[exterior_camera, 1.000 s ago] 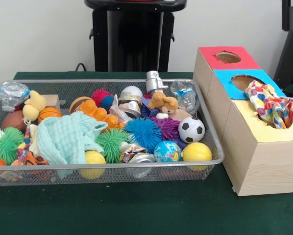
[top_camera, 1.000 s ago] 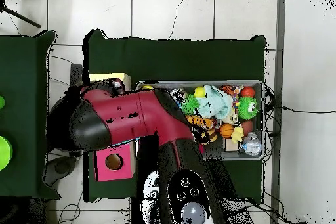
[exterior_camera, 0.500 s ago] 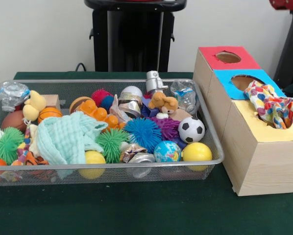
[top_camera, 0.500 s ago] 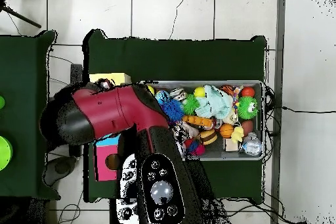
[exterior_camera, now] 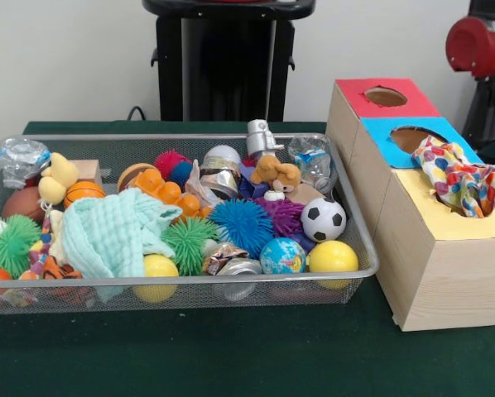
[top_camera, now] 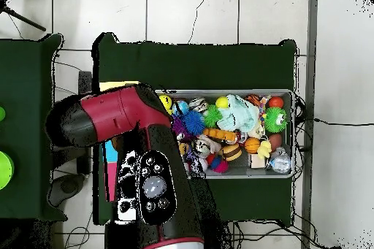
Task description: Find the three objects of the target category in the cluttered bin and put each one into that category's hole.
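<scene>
Bin: the wire mesh bin (exterior_camera: pixel 359 227) sits on the green table (exterior_camera: pixel 256 356), just left of the boxes in the front view, packed full of toys.
Clutter: light green cloth (exterior_camera: pixel 111 231) draped over stuff at the near left, soccer ball (exterior_camera: pixel 323 219) and yellow ball (exterior_camera: pixel 332 257) in the near right corner, blue spiky ball (exterior_camera: pixel 242 225) around the middle.
Boxes: three in a row touching each other, red-topped box (exterior_camera: pixel 384 98) farthest, then blue-topped box (exterior_camera: pixel 417 139), then yellow-topped box (exterior_camera: pixel 446 223) with a spotted cloth (exterior_camera: pixel 460 178) hanging out of its hole.
Arm: red arm (top_camera: pixel 117 118) covers the boxes in the overhead view; only a red joint peeks in at the front view's top right.
Claw: can't tell, it's not showing in either view.
</scene>
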You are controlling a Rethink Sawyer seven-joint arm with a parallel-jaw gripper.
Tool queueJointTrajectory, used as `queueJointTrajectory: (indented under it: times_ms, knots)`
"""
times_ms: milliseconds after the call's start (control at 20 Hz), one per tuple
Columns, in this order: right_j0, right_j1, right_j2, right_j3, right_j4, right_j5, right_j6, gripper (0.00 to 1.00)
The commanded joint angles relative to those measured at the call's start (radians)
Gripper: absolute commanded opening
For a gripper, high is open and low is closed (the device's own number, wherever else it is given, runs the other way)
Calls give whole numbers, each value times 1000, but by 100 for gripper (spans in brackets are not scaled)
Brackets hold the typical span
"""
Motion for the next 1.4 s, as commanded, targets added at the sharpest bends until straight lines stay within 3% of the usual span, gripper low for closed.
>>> queueJointTrajectory:
  times_ms: [50, 500, 1050, 1400]
  knots:
    - [7, 115, -88, -107, -38, 187, 156, 0]
    - [19, 152, -109, -139, -29, 238, 131, 0]
    - [47, 249, -105, -127, 17, 79, 214, 0]
    - [66, 258, -95, -102, 78, 71, 246, 0]
